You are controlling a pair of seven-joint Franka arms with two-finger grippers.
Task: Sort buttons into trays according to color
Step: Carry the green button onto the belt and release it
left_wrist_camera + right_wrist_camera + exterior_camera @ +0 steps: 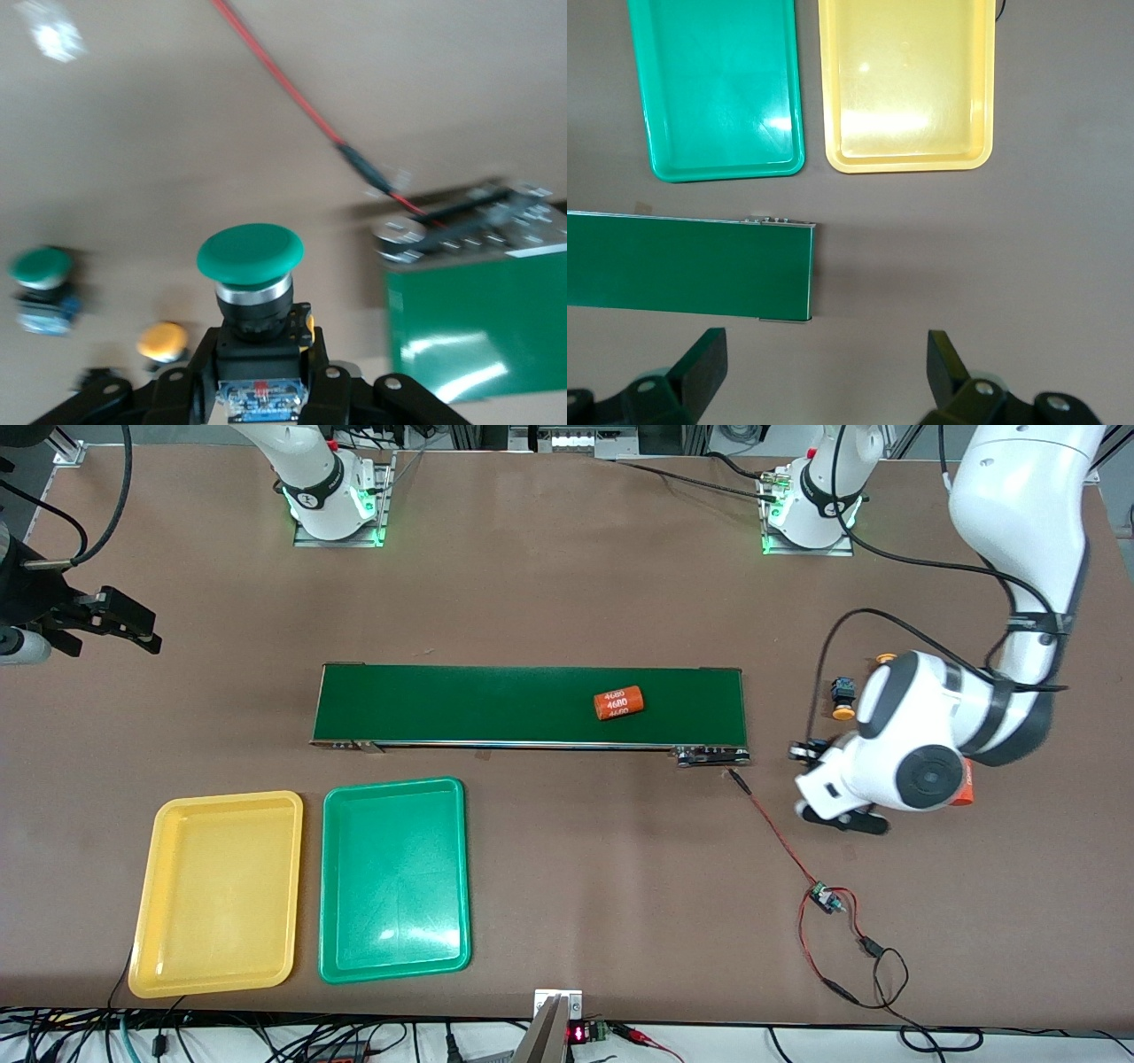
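A green button [251,266] is gripped by its black body in the left claw [257,390], above the worktop [567,558] at the left arm's end of the conveyor belt [532,704]. The right claw [824,372] is held wide over bare worktop at the right arm's end. The yellow tray [217,895] and green tray [394,881] are set side by side, nearer the front camera than the belt.

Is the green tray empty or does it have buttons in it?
Empty. The green tray shows only bare plastic in the front and right wrist views; no buttons lie in it.
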